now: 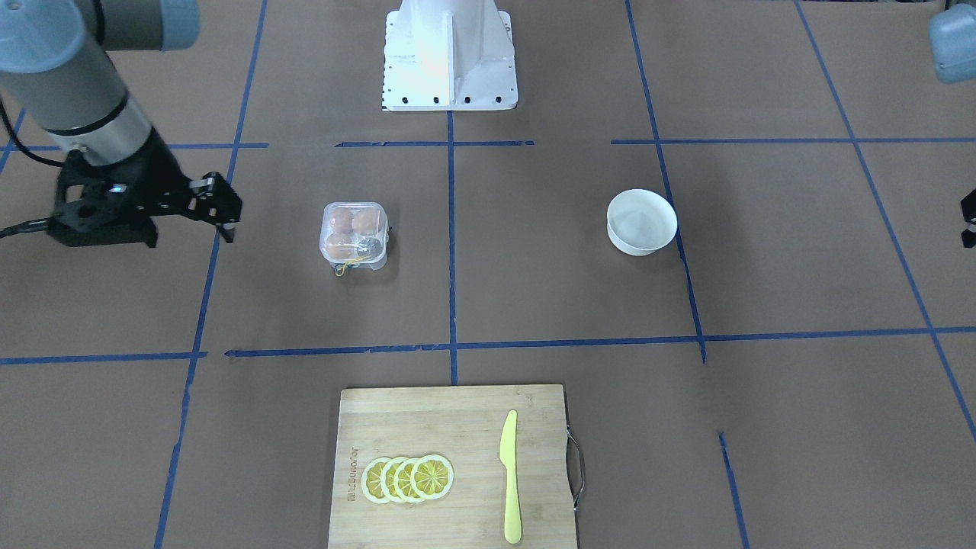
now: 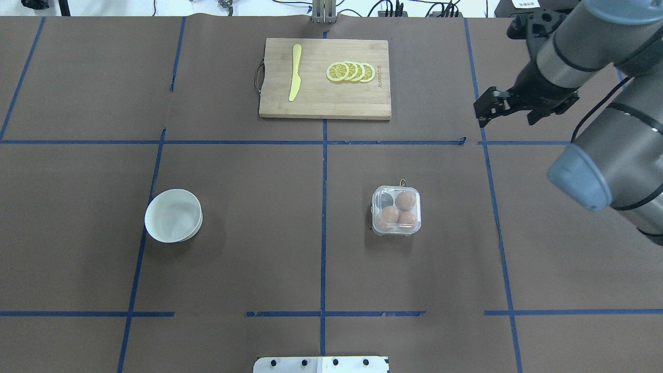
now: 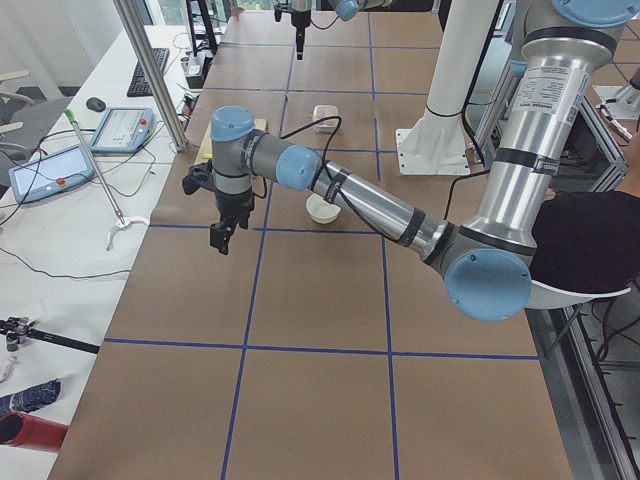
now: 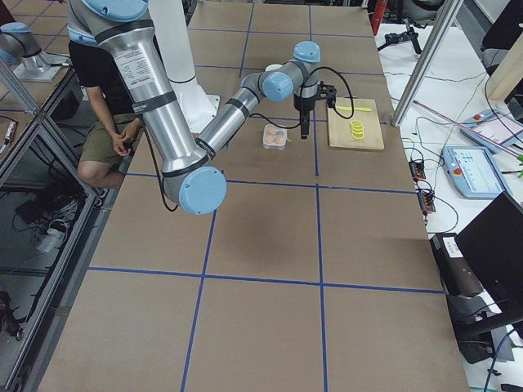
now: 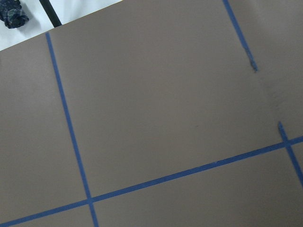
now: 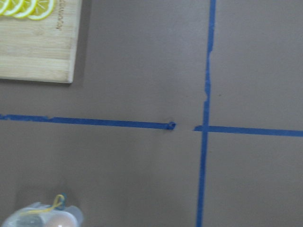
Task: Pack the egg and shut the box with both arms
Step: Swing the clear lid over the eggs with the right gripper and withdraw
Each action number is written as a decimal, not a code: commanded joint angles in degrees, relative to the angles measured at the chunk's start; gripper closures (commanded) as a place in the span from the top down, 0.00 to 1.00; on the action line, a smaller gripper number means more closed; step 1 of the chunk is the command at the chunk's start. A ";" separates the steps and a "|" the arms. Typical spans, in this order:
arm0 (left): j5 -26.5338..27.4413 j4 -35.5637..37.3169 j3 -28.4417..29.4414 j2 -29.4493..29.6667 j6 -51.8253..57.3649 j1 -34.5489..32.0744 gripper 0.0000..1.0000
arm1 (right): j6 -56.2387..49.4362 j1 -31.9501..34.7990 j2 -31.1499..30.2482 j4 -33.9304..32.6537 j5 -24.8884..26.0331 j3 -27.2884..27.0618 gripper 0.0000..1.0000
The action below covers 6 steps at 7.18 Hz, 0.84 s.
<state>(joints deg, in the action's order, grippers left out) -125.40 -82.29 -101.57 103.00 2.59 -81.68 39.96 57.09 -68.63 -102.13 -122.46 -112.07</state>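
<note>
The clear egg box [image 1: 354, 235] stands with its lid down and three orange-brown eggs [image 2: 389, 214] inside; one cup looks dark. A yellow string [image 1: 347, 267] hangs at its far side. The box also shows in the overhead view [image 2: 396, 228] and at the bottom left of the right wrist view [image 6: 42, 218]. My right gripper [image 2: 483, 116] hovers away from the box, toward the table's far right, and is wide open and empty. My left gripper [image 3: 222, 240] hangs over bare table far to the left, only its edge showing in the front view [image 1: 968, 221]; it is wide open.
An empty white bowl [image 2: 155, 228] sits on the left half. A wooden cutting board [image 2: 325, 103] at the far edge carries a yellow knife [image 2: 295, 72] and lemon slices [image 2: 351, 71]. Blue tape lines grid the brown table. The white robot base [image 1: 450, 61] stands at the near edge.
</note>
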 commanded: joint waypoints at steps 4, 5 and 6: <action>-7.05 -5.87 7.43 -8.87 7.96 -3.57 1.00 | -42.18 26.80 -13.90 -0.26 -11.56 11.91 1.00; -7.05 -5.61 7.87 -8.95 8.05 -4.88 1.00 | -48.42 29.89 -13.81 0.00 -11.74 16.66 1.00; -6.96 -5.52 8.22 -8.96 8.14 -5.59 1.00 | -51.27 31.49 -13.90 0.09 -11.74 19.14 1.00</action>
<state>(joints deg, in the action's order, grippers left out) -132.37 -87.84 -93.84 94.18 10.64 -86.21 -5.79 85.55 -82.37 -102.22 -133.98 -97.24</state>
